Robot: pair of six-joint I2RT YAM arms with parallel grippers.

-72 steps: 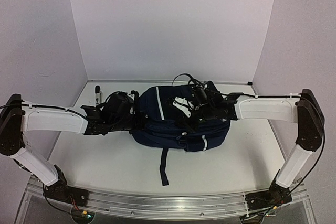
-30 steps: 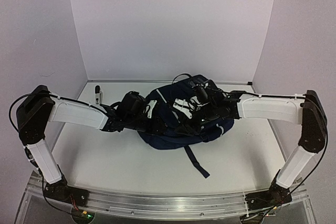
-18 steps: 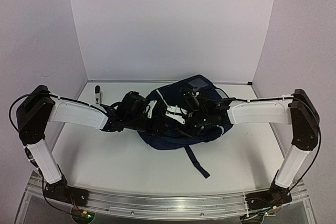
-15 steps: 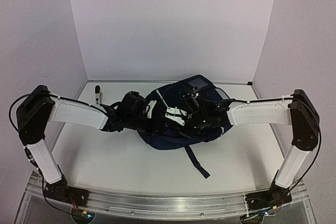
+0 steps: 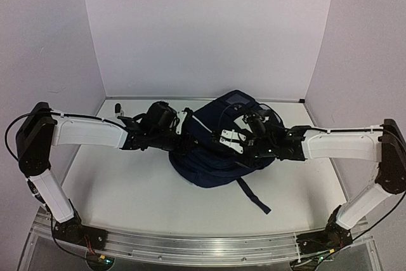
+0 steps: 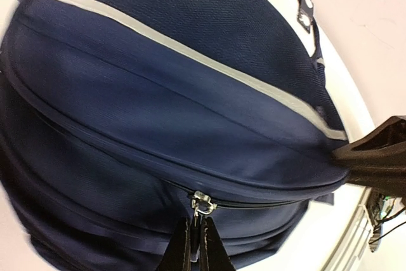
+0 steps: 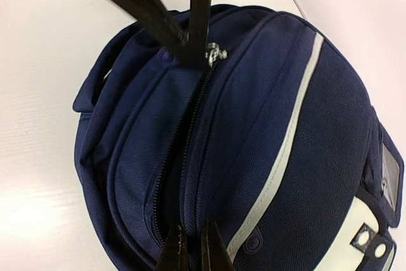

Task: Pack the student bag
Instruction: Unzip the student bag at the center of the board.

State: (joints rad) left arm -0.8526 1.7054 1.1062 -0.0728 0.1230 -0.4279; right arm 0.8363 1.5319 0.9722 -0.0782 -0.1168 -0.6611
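Newly clenched, the right tool (image 7: 190, 249) nips the large navy-blue fabric backpack (image 5: 210, 166). Opposite, the left tool (image 6: 196, 245) pinches its metal zip pull (image 6: 202, 205)

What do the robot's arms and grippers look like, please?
Both the left arm and right arm have white link shells, black joints and thin black cables. The left gripper and right gripper have slim dark fingers.

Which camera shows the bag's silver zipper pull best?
Left wrist: the zipper pull sits close, pinched at the left gripper tips. Right wrist shows it smaller, at the bag's far end. Top view: too small to tell.
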